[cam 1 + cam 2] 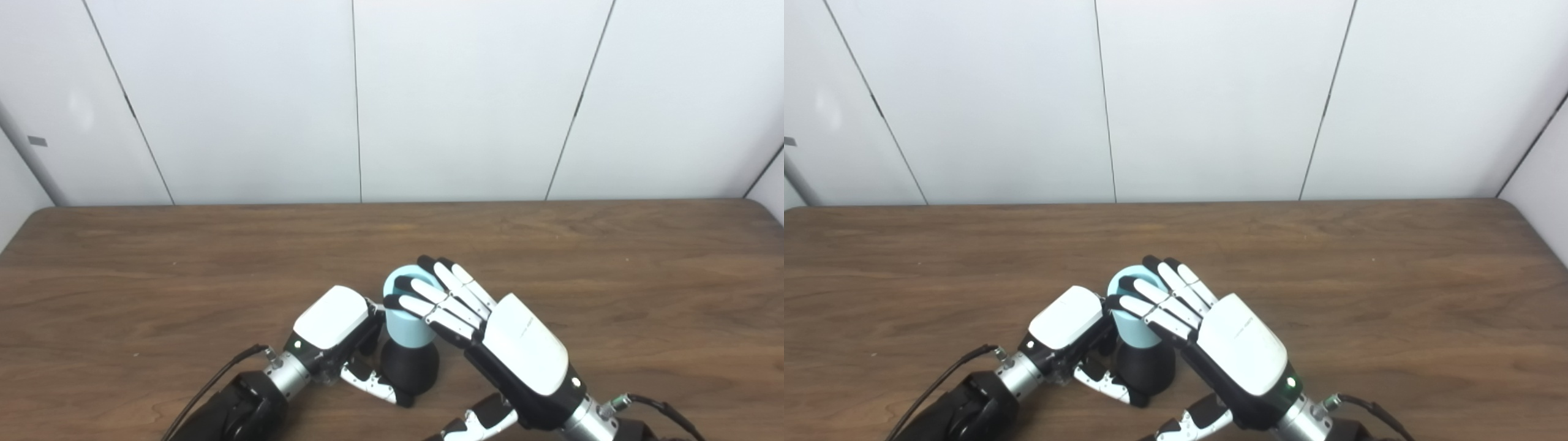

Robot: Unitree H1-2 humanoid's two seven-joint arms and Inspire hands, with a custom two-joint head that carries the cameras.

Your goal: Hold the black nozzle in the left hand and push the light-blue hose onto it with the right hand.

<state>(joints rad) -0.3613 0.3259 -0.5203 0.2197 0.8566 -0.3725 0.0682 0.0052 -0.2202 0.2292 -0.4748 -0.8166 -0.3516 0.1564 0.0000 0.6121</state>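
A black nozzle (409, 366) stands upright on the brown wooden counter (612, 275), near its front edge and a little left of the middle. Its body widens toward the base, which rests on the counter. A light-blue hose (405, 312), a short wide tube, sits on top of the nozzle with its open end facing up; its lower rim meets the black body, though how far it has slid down over the nozzle is hard to judge from here.

The left hand (335, 334) comes in from the near left and closes around the nozzle from the left side. Its white back faces up, its thumb lies along the near side of the black base, and the fingers reach around the far-left side, near the join between nozzle and hose. It appears clamped on the nozzle.

The right hand (1213, 337) comes in from the near right and lies over the top of the hose. Its fingers (1157, 309) are stretched out nearly straight and held close together, laid flat across the hose's upper rim, with the dark fingertips reaching over the open mouth to its left and far edges. The thumb hangs low by the wrist, apart from the hose, so the hand rests on the hose rather than gripping it.

Behind the counter rises a plain white panelled wall (465, 92).
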